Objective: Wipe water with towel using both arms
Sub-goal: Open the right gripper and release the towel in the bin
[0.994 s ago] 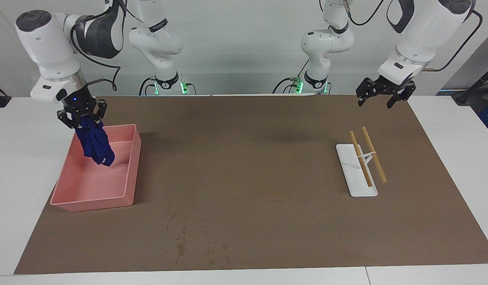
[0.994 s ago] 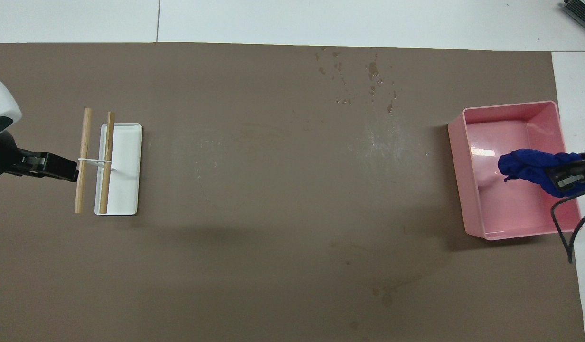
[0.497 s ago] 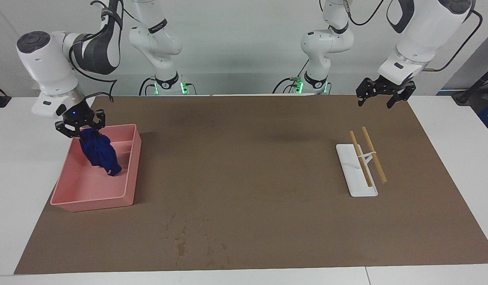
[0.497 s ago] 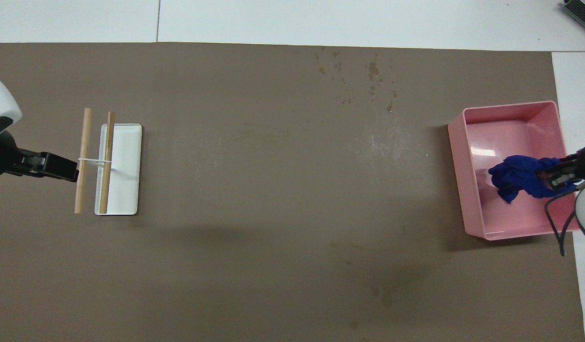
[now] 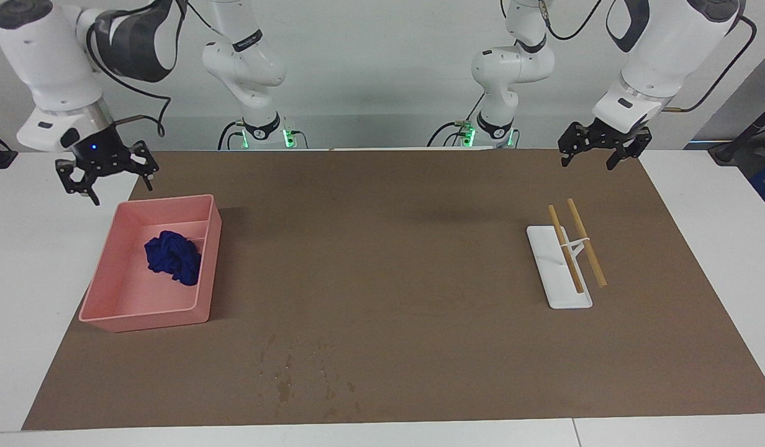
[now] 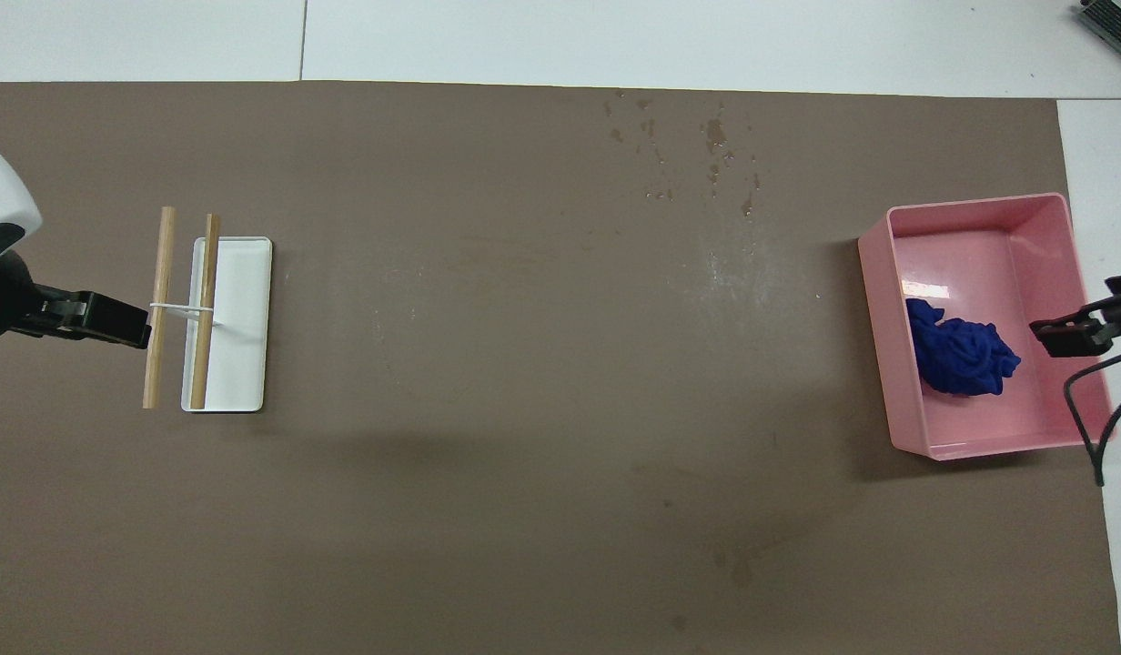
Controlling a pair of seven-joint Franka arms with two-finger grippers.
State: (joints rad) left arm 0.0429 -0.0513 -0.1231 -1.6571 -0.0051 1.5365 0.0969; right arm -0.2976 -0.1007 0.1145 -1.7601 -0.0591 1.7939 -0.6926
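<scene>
Blue towel lies crumpled in the pink bin. Right gripper hangs spread and empty above the bin's robot-side rim; left gripper, also spread, waits far from the bin. Water remains unwiped; next, regrasp the towel.

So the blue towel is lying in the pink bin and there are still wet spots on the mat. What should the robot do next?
Probably bring the right end effector, open and raised by the pink bin, back down onto the blue towel to grasp it. The towel lies crumpled and unheld, while the water remains on the brown mat. The left end effector waits, open.
</scene>
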